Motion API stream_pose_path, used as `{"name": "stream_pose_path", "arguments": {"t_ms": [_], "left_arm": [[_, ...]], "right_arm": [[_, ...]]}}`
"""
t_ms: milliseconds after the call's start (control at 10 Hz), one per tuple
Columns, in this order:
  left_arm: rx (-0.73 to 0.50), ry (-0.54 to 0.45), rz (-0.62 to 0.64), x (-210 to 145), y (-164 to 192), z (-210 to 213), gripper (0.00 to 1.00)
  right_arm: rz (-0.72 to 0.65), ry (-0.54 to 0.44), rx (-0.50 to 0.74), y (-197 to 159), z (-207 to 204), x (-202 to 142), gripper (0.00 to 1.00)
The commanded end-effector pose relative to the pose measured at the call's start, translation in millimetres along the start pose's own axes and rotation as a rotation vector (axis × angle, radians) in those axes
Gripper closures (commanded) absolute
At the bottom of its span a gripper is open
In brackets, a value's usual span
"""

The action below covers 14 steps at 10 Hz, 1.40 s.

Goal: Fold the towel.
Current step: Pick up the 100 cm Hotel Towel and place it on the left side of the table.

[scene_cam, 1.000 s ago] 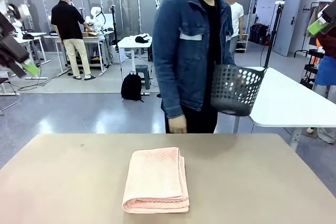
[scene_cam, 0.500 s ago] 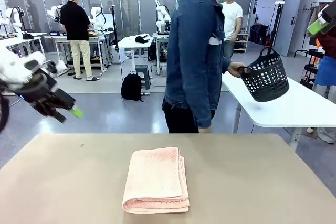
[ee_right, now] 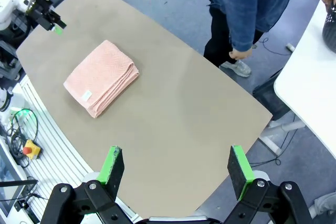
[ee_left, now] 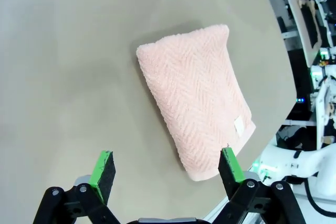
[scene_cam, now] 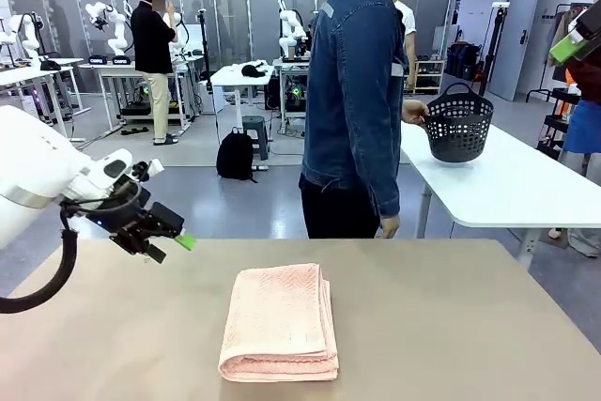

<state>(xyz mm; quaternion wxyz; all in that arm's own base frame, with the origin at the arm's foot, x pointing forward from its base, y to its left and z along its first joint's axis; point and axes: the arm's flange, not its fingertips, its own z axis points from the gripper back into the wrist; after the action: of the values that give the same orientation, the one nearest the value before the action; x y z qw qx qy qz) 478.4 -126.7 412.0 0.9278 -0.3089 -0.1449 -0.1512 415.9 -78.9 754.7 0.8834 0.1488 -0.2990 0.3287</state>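
Tan table [scene_cam: 451, 326], folded pink towel [scene_cam: 280, 322] at centre; left gripper [scene_cam: 169, 239] spread wide, right gripper [ee_right: 176, 169] likewise, both empty

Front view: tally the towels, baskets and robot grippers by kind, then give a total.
Towels: 1, the pink towel folded on the table.
Baskets: 1, the dark basket on the white table.
Grippers: 2, left gripper, right gripper.
Total: 4.
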Motion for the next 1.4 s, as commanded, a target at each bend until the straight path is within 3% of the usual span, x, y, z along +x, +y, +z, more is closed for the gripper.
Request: {"name": "stream_pose_path", "arguments": {"t_ms": [0,200,700,800,1300], "left_arm": [[-0.008,-0.072,0.004,9.4,1.2,3.5,0.00],[-0.001,-0.009,0.007,1.8,0.1,-2.4,0.00],[-0.002,-0.013,0.009,2.8,-0.7,-1.7,0.00],[-0.024,0.033,-0.006,1.1,-2.1,-23.8,0.00],[-0.018,-0.017,0.120,-30.9,11.0,-83.5,0.00]], "right_arm": [[0.003,0.010,0.002,1.7,1.3,0.4,0.00],[0.003,0.010,0.002,1.7,1.3,0.4,0.00],[0.003,0.010,0.002,1.7,1.3,0.4,0.00],[0.003,0.010,0.002,1.7,1.3,0.4,0.00],[0.003,0.010,0.002,1.7,1.3,0.4,0.00]]}}
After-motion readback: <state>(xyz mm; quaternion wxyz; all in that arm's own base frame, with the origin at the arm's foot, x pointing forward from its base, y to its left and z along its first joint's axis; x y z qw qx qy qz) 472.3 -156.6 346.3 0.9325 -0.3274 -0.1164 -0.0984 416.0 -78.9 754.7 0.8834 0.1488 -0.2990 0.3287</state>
